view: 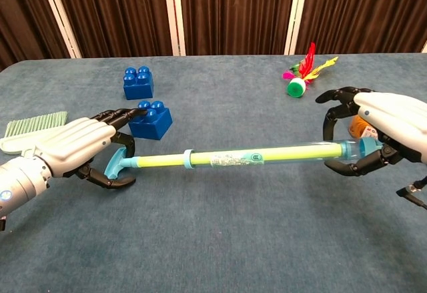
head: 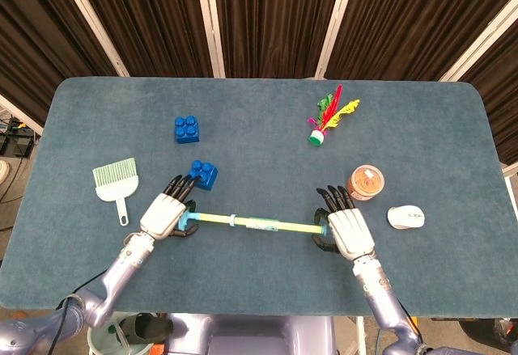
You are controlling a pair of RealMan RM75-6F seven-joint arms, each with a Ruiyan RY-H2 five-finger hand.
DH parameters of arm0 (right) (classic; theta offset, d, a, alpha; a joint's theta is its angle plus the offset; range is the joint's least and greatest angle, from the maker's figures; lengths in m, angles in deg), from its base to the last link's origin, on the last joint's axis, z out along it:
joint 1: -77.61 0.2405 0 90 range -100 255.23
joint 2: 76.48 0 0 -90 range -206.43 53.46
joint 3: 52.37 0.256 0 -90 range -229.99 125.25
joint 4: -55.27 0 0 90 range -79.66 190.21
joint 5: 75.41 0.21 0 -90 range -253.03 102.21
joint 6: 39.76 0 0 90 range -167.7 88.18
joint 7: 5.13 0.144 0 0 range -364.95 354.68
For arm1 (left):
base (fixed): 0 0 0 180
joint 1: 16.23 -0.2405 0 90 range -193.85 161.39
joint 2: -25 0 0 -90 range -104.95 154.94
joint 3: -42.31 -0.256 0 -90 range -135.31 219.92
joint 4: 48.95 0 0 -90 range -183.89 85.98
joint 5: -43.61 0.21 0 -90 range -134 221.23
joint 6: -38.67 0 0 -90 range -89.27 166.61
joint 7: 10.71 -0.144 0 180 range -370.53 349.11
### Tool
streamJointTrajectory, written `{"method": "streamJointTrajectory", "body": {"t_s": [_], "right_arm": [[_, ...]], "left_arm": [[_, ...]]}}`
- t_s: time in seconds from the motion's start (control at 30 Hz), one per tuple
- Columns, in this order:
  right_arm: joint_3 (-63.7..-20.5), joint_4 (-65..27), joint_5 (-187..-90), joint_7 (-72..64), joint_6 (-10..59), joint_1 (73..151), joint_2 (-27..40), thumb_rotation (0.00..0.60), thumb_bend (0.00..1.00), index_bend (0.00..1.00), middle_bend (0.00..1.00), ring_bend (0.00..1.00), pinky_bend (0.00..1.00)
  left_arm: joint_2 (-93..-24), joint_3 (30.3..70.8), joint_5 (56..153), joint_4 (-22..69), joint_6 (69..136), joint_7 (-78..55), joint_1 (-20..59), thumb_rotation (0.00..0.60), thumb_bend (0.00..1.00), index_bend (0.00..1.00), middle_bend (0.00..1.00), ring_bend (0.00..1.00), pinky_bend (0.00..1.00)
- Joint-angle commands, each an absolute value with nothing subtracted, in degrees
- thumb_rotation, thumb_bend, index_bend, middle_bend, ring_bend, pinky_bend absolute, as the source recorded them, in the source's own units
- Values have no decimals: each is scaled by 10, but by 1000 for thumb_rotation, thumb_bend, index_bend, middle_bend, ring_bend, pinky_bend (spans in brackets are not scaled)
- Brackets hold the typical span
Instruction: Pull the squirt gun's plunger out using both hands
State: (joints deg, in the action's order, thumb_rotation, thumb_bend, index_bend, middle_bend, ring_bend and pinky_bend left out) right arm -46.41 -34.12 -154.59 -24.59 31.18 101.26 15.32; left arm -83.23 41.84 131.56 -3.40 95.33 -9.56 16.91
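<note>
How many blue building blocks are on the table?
2. One block lies far back on the left; the other block sits just beyond the left hand's fingers. None seems hidden.

The desk (head: 259, 112) wears a matt, felt-like blue-grey cloth. The squirt gun (view: 267, 155) has a clear glossy plastic barrel over a smooth yellow-green plunger (view: 160, 161). Both building blocks (view: 138, 83) are shiny hard plastic. The left hand (view: 73, 147) and right hand (view: 380, 123) have smooth pale shells and dark glossy fingers (view: 337, 95). The shuttlecock (head: 328, 114) carries soft feathers.

Curtained lab tabletop (head: 259, 104), assorted props.
</note>
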Motion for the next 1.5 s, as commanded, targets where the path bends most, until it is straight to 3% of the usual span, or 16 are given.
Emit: {"method": "streamJointTrajectory", "body": {"t_s": [0.03,0.23,0.33,1.5], "right_arm": [[-465,-344,-1549,-248,315,1012,152,600,374,699,132,30,30],[-462,-348,-1549,-250,318,1012,148,600,372,699,132,30,30],[-460,-349,-1546,-250,318,1011,145,600,373,699,131,30,30],[-439,-338,-1514,-234,331,998,103,600,393,804,189,48,38]], "left_arm": [[-830,422,1309,-27,947,-105,172,600,251,571,0,0,0],[-825,420,1311,-15,961,-120,168,600,553,666,5,0,0],[-821,421,1313,-5,974,-126,166,600,634,697,22,0,0],[-732,397,1372,148,1100,-174,133,600,639,704,29,0,0]]}}
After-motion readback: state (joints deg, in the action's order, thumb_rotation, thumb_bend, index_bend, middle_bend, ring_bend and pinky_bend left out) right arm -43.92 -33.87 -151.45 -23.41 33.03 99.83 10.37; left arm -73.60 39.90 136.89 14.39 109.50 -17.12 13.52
